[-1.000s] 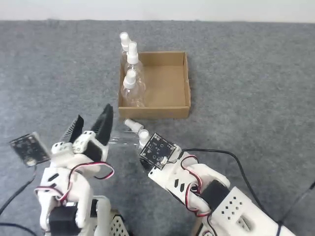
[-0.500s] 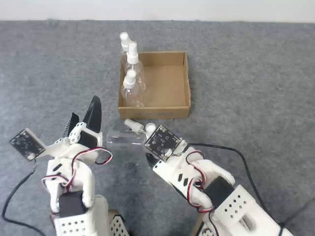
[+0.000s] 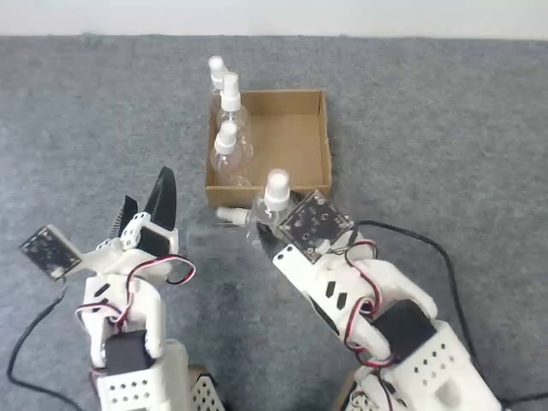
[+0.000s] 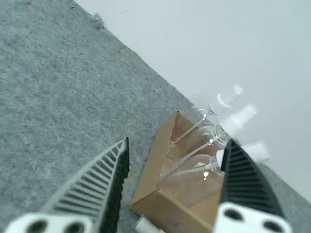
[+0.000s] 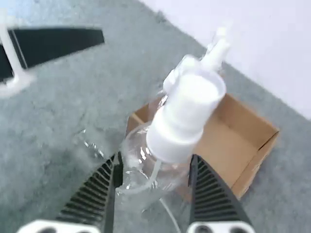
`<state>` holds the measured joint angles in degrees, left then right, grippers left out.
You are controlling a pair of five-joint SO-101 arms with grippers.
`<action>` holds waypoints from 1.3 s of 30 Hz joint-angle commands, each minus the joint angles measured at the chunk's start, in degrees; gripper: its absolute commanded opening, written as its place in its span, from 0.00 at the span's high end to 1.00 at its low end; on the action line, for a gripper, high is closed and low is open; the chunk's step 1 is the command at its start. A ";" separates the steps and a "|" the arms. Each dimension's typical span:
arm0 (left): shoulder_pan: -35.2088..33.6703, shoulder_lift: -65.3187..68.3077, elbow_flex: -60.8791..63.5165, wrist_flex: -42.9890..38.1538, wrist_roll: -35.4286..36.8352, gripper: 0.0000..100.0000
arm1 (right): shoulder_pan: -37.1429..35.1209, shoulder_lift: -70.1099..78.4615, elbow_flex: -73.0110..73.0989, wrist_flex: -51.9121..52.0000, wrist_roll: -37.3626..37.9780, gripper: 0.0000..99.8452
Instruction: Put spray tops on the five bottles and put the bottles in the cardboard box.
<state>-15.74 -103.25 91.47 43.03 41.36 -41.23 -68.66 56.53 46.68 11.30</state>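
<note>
bottles (image 3: 231, 161): three with spray tops (image 3: 227, 130) on, standing by the left wall of the cardboard box (image 3: 291, 150)
held bottle (image 3: 275, 193): top on, squeezed in the right gripper (image 5: 155, 164), just near the box's near wall
last bottle (image 3: 227, 214): lying on the grey carpet (image 3: 445, 128), not yet in the box
left gripper (image 3: 147, 190): wide open, holding nothing, near left
right wrist view: shows both fingers pressing the held bottle's clear body, which the high view hides

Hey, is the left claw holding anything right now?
No, the left claw is wide open with nothing inside it.
</note>
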 commanded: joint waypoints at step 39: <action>-0.35 -0.97 0.31 -1.93 0.18 0.71 | 17.63 63.52 -46.86 -22.02 0.18 0.96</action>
<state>-15.74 -103.25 92.35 43.03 41.36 -24.97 -7.12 17.14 26.29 11.38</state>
